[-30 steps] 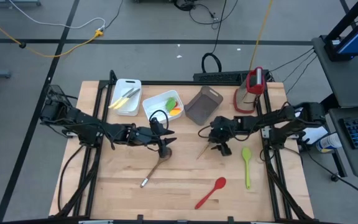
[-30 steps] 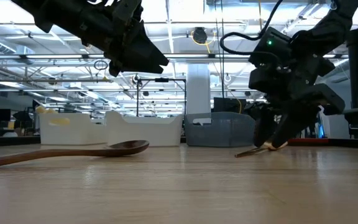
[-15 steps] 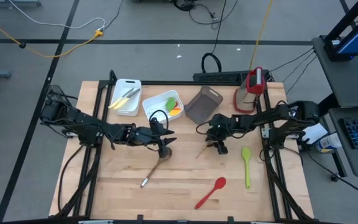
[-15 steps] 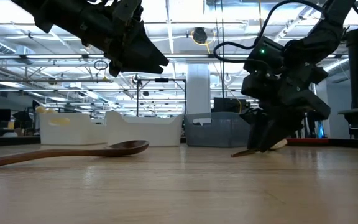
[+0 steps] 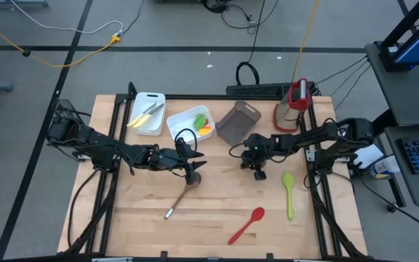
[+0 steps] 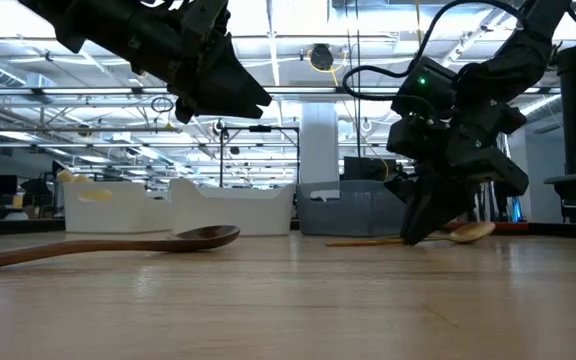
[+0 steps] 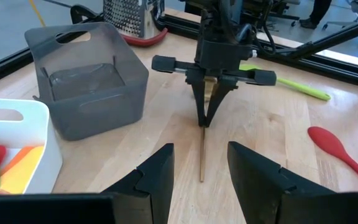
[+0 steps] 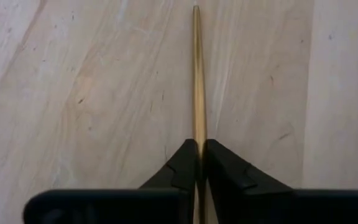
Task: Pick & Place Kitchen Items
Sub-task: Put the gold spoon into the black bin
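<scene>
open wood between both arms, grey bin just behind right hand

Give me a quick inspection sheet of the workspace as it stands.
Surface: pale wooden table.
Job's things: slim gold spoon pinched; brown wooden spoon, red spoon, green spoon lying loose.
Clutter: two white bins, one holding knives, the other colourful toy food, empty grey bin, red-and-silver grater.
Grippers: right gripper shut on gold spoon; left gripper open, hovering above wooden spoon.
Cables: black loop behind table; yellow cable on floor.
Surroundings: nothing seen moving.
</scene>
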`<state>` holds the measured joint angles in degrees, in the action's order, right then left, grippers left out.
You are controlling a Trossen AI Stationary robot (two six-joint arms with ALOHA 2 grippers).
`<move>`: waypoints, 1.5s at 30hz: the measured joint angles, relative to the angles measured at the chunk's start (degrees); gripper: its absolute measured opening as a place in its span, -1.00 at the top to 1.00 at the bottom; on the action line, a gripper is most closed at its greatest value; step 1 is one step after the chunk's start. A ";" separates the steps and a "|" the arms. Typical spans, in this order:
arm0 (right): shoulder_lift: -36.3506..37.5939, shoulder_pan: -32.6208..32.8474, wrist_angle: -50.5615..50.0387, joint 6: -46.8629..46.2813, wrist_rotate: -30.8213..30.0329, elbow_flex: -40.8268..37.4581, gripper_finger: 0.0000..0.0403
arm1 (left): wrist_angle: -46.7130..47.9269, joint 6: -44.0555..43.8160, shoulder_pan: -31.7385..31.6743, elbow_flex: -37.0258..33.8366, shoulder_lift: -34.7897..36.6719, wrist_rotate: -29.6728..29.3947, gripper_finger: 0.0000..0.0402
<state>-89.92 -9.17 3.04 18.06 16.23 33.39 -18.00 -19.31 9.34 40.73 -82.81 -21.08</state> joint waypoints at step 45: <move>6.38 -17.99 12.29 27.71 6.42 11.31 0.92 | 0.52 1.18 -0.41 0.00 -0.02 -0.04 0.24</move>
<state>-83.55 -27.16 15.34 45.76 22.65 44.69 -17.47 -18.13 8.93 40.73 -82.83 -21.12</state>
